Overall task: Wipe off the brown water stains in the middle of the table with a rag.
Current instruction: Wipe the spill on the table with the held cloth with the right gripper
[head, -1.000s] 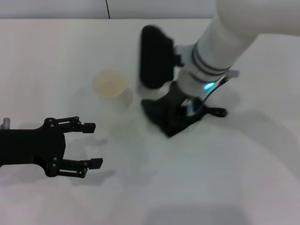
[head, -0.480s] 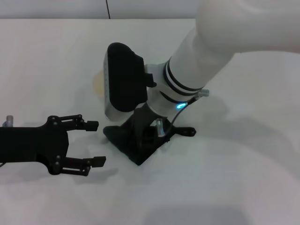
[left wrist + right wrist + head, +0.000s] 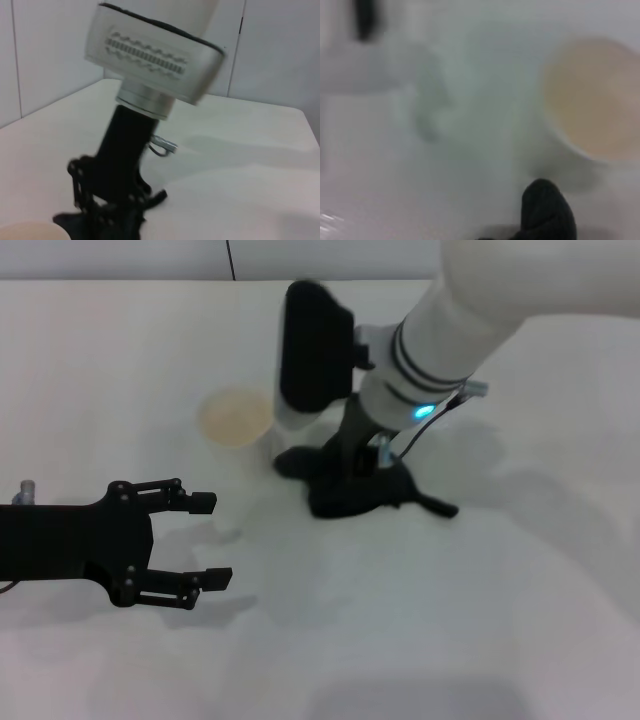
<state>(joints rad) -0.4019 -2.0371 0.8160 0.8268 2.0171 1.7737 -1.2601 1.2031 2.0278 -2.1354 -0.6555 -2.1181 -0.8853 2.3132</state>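
Observation:
The dark charcoal rag (image 3: 372, 496) lies bunched on the white table (image 3: 500, 620) just right of the paper cup, its narrow tail pointing right. My right gripper (image 3: 348, 470) reaches down from the white arm and is shut on the rag, pressing it to the tabletop. The left wrist view shows that gripper (image 3: 107, 207) standing on the rag (image 3: 100, 226). A corner of the rag (image 3: 547, 212) shows in the right wrist view. No brown water stains show in any view. My left gripper (image 3: 208, 540) is open and empty at the front left.
A white paper cup (image 3: 236, 420) with a pale cream inside stands just left of the rag; it also shows in the right wrist view (image 3: 590, 100). The large black and white wrist housing (image 3: 315, 350) hangs to the right of the cup.
The right gripper dragged the rag toward the front left half a second ago, then back toward the far right beside the cup. The rag is more bunched. The left gripper barely shifted.

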